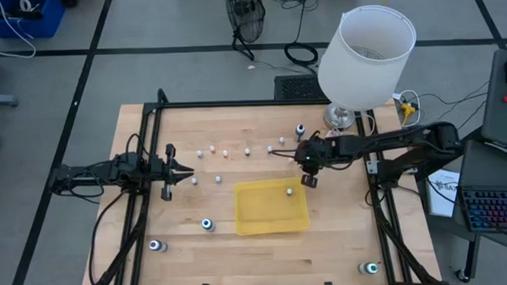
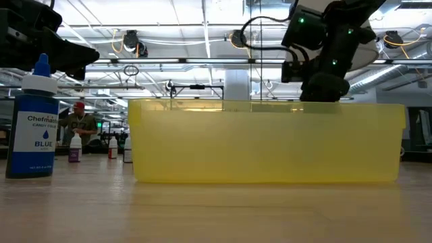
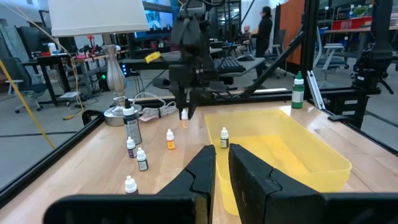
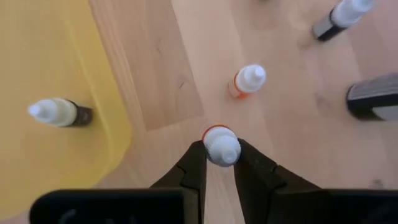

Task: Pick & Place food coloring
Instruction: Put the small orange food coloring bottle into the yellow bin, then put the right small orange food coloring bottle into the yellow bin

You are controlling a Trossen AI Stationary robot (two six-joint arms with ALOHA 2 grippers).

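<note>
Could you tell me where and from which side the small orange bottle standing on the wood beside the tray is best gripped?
Grip the orange bottle around its white cap, coming straight down from above. It stands upright with bare wood around it, as does the bottle the right gripper holds that way.

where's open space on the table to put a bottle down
Free: the yellow tray floor beside its single dropper bottle, and bare wood along the near edge, between the tray and the corner bottle. Crowded: the far row of tiny bottles, where the right gripper works.
</note>
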